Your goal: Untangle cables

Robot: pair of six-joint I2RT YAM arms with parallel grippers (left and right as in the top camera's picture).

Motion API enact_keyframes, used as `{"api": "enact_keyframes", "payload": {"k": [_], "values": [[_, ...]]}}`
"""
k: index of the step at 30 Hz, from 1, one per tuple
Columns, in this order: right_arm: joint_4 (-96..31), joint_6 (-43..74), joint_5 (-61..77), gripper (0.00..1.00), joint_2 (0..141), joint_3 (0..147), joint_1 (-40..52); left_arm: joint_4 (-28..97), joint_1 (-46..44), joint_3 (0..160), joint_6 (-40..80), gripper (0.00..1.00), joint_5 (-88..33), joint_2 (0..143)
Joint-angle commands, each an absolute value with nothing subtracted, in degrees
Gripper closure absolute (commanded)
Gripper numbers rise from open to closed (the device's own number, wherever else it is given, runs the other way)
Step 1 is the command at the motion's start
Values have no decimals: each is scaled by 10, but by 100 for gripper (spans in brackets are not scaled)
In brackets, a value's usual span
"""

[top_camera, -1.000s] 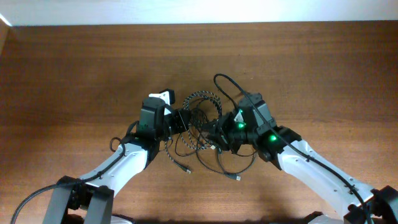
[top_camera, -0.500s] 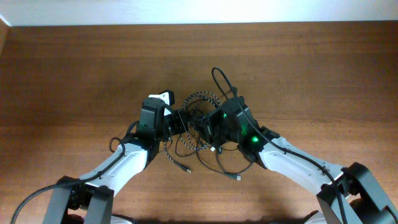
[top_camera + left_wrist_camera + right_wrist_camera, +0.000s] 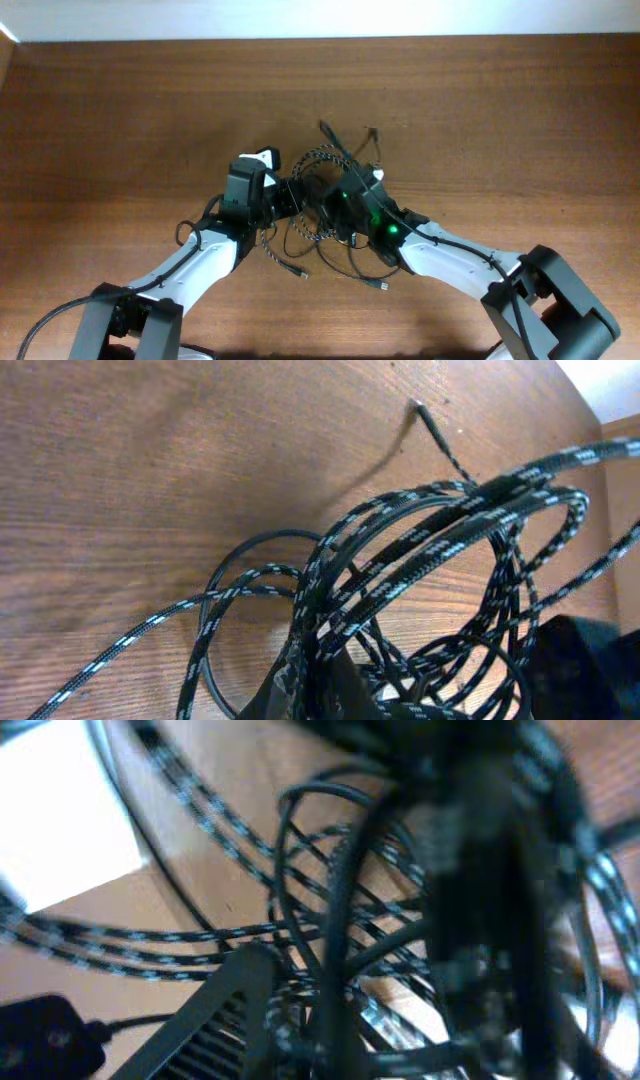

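Observation:
The braided black-and-white cable (image 3: 326, 156) and the plain thin black cable (image 3: 352, 268) lie tangled at the table's middle. Plug ends lie at the front (image 3: 383, 287) (image 3: 303, 272). A loop of black cable (image 3: 326, 129) sticks up behind. My left gripper (image 3: 291, 195) is at the tangle's left side; in the left wrist view it (image 3: 322, 682) is shut on a bundle of braided cable (image 3: 430, 550) strands. My right gripper (image 3: 332, 200) is pushed into the tangle from the right. Its view is blurred, with one ribbed finger (image 3: 225, 1015) and black cable (image 3: 345, 920) beside it.
A white part (image 3: 263, 156) on my left wrist shows beside the tangle, and also in the right wrist view (image 3: 60, 815). A thick black wire (image 3: 185, 231) loops off my left arm. The two grippers are very close together. The table's far edge (image 3: 320, 40) meets a white wall.
My right arm has swung left, deeper into the tangle and close to my left gripper. The raised black loop has shifted left with it. My left arm has stayed put.

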State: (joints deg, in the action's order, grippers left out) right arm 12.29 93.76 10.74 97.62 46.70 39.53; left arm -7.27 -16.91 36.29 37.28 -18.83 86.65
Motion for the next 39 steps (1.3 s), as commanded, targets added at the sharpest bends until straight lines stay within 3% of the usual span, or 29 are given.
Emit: {"api": "enact_keyframes", "payload": {"k": [1, 2, 3, 6, 8, 9, 10, 12, 13, 14, 18, 20, 21, 23, 24, 26, 29, 30, 31, 33, 35, 36, 38, 39], "values": [[162, 679, 109, 96, 959, 471, 396, 0, -166, 368, 364, 100, -62, 862], [156, 602, 117, 96, 929, 471, 392, 41, -159, 368, 395, 100, -13, 862], [89, 518, 117, 96, 846, 471, 377, 132, -126, 368, 564, 100, 34, 862], [-83, 437, 118, 96, 647, 471, 335, 160, -102, 368, 630, 90, 21, 862], [-151, 373, 112, 96, 557, 471, 333, 175, -102, 368, 690, 55, -5, 863], [-201, 362, 94, 96, 503, 471, 333, 174, -102, 368, 690, 7, -56, 862], [-218, 362, 94, 96, 472, 471, 333, 163, -102, 368, 690, 1, -118, 862], [-224, 362, 94, 96, 459, 470, 333, 66, -102, 368, 639, 1, -290, 862], [-225, 362, 118, 96, 480, 470, 333, -110, -110, 368, 537, 1, -452, 862], [-221, 362, 150, 96, 496, 470, 333, -233, -141, 368, 517, 1, -486, 862], [-151, 364, 179, 96, 543, 470, 333, -221, -236, 368, 497, 1, -453, 863], [-103, 364, 253, 96, 543, 471, 333, -66, -240, 368, 541, 1, -298, 863], [-74, 364, 311, 96, 543, 470, 333, -69, -243, 368, 562, 58, -281, 867], [-67, 364, 352, 96, 546, 470, 333, -73, -253, 368, 587, 100, -252, 867], [-68, 364, 354, 96, 571, 470, 333, -107, -255, 368, 668, 100, -246, 867], [-67, 364, 353, 96, 649, 470, 333, -202, -255, 368, 672, 100, -291, 867], [-57, 364, 288, 96, 702, 471, 332, -203, -254, 368, 510, 98, -409, 867], [-41, 364, 289, 96, 697, 471, 332, -125, -253, 368, 483, 29, -368, 867], [-32, 364, 286, 96, 691, 471, 330, -46, -253, 368, 483, 1, -310, 867], [-36, 364, 285, 96, 681, 471, 287, 60, -209, 368, 483, 1, -276, 867], [-41, 364, 360, 96, 646, 471, 215, 82, -122, 368, 483, 1, -362, 867], [-43, 362, 372, 96, 620, 471, 192, 43, -75, 368, 483, 1, -400, 867], [-57, 362, 384, 95, 552, 471, 161, -59, 14, 368, 483, 21, -505, 867], [-72, 327, 383, 95, 532, 471, 156, -110, 51, 368, 483, 19, -571, 867]]}}
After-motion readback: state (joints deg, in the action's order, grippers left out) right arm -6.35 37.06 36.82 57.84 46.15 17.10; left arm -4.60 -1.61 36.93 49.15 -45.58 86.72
